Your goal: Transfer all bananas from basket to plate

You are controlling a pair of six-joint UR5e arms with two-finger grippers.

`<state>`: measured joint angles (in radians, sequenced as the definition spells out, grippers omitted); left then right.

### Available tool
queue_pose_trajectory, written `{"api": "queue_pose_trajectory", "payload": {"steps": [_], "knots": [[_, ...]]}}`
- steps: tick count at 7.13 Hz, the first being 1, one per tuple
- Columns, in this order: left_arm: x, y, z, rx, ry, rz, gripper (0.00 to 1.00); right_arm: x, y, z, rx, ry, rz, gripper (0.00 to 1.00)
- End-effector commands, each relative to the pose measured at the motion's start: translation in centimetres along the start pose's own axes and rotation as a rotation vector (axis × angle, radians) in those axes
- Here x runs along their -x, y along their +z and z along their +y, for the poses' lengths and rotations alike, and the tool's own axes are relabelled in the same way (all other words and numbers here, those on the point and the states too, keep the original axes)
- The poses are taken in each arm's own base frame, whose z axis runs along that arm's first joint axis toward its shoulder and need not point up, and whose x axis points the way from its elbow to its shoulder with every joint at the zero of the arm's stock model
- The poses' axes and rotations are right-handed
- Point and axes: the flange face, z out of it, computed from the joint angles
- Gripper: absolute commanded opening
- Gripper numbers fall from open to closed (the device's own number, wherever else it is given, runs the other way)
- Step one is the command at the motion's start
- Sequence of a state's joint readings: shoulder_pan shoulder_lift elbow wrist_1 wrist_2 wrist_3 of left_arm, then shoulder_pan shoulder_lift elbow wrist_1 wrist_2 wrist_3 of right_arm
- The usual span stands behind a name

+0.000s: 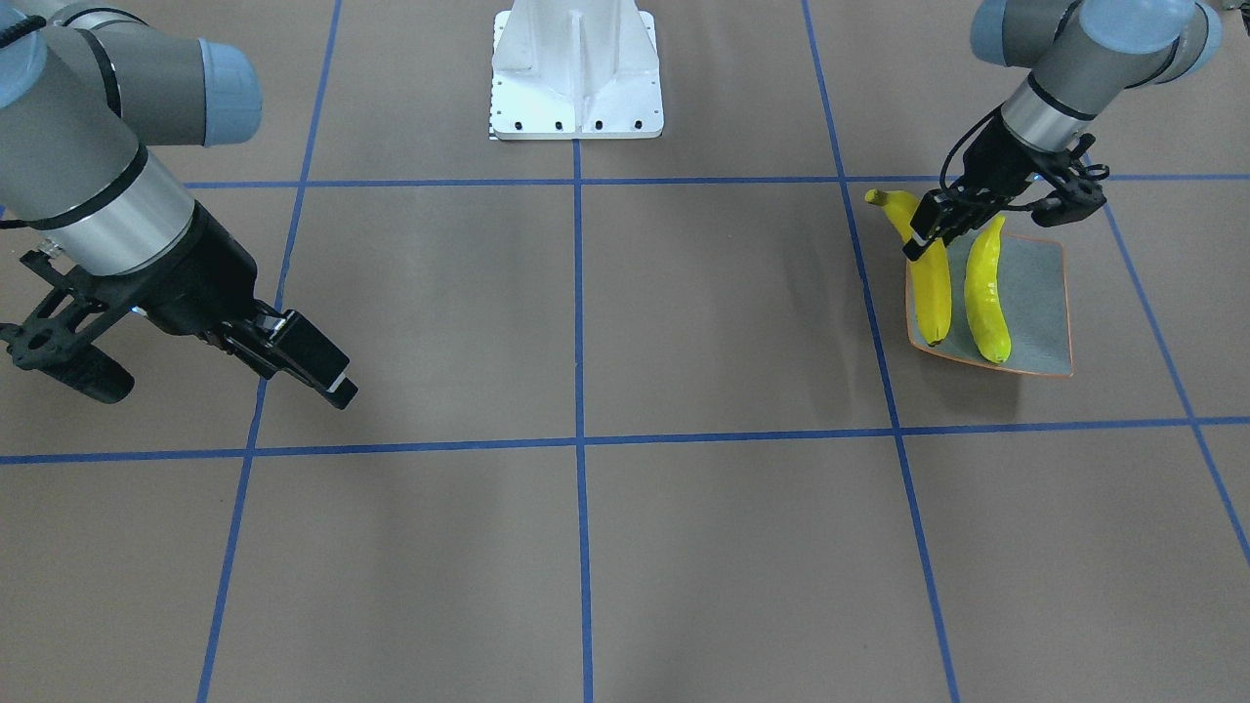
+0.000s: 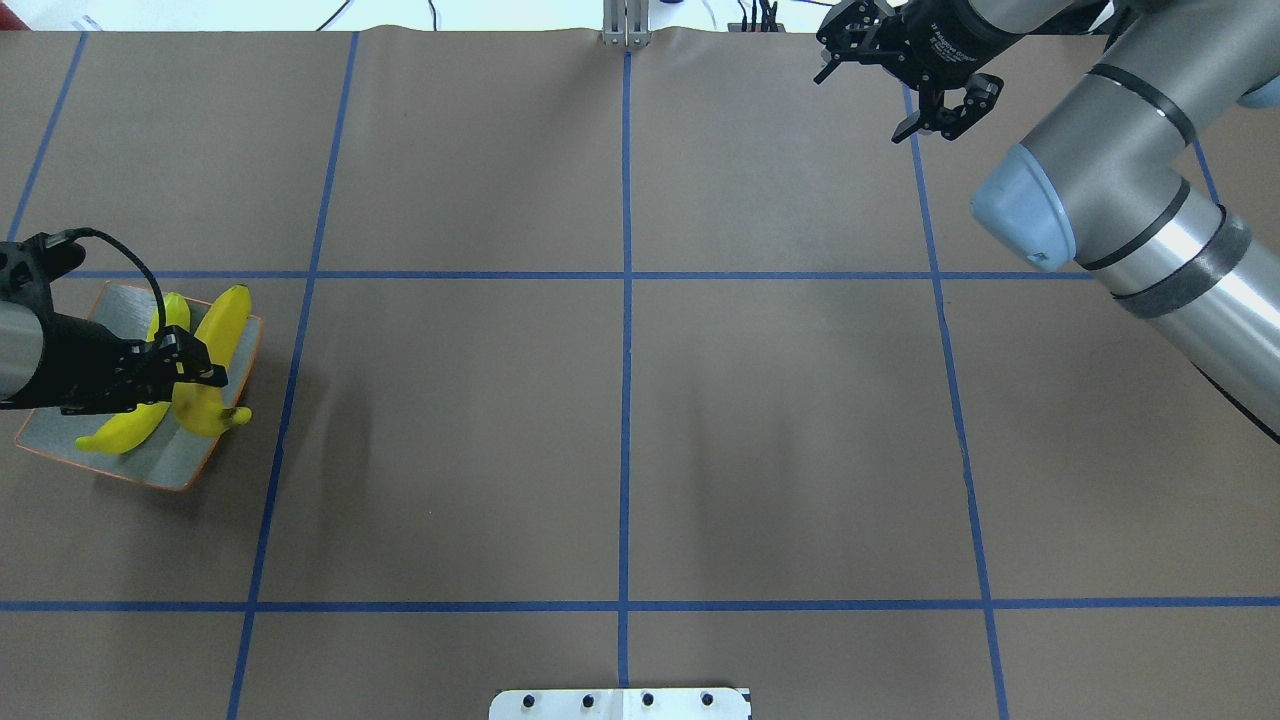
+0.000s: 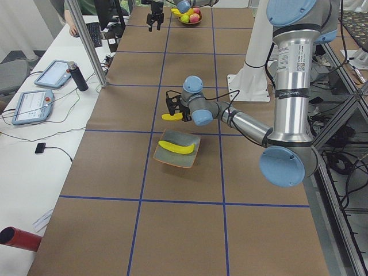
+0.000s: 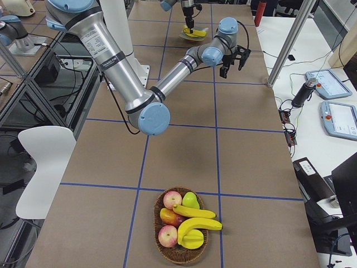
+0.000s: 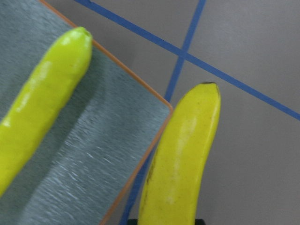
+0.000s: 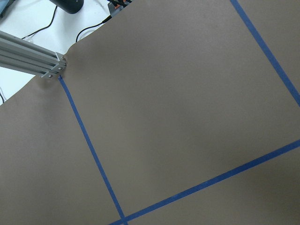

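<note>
My left gripper (image 2: 192, 375) is shut on one of the bananas (image 2: 220, 330), holding it a little above the right rim of the plate (image 2: 60, 430). In the left wrist view this banana (image 5: 183, 154) crosses the orange rim, its end out over the table. A second banana (image 1: 986, 293) lies flat on the plate. Two more bananas (image 4: 196, 219) rest in the wicker basket (image 4: 162, 254) at the table's right end. My right gripper (image 4: 233, 62) hangs open and empty, high over the far right of the table.
The basket also holds red apples (image 4: 172, 199) and a green fruit (image 4: 191, 199). The white robot base (image 1: 576, 68) stands mid-table at my side. Blue tape lines grid the brown table. A side bench carries tablets (image 3: 50, 73) and a dark bottle (image 3: 77, 76).
</note>
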<state>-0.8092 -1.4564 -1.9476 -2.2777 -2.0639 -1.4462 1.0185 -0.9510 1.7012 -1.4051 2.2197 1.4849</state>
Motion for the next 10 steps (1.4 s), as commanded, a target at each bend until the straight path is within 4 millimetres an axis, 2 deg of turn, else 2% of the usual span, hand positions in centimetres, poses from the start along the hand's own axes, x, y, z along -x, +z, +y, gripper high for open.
{"api": "queue_pose_trajectory", "payload": {"steps": [1,5,6,7,8,10], "knots": [[2.6,-0.1,-1.1,0.01,0.115,-0.03,0.0,0.0,0.0,0.0,0.0,-0.003,0.0,1.0],[3.9,0.5,-1.3,0.038,0.144,-0.041,0.0,-0.1,0.0,0.0,0.0,-0.005,0.0,1.0],[4.0,0.5,-1.3,0.039,0.144,-0.043,0.17,-0.3,0.1,-0.1,0.0,-0.002,0.004,1.0],[4.1,0.6,-1.4,0.035,0.147,-0.042,0.93,-0.2,-0.1,-0.1,-0.001,-0.002,0.0,1.0],[4.5,0.3,-1.1,0.031,0.162,-0.019,1.0,-0.3,0.0,-0.1,-0.001,-0.002,0.002,1.0],[4.3,-0.2,-1.2,0.018,0.174,0.007,1.0,-0.5,-0.6,-0.9,-0.012,0.0,-0.001,1.0]]}}
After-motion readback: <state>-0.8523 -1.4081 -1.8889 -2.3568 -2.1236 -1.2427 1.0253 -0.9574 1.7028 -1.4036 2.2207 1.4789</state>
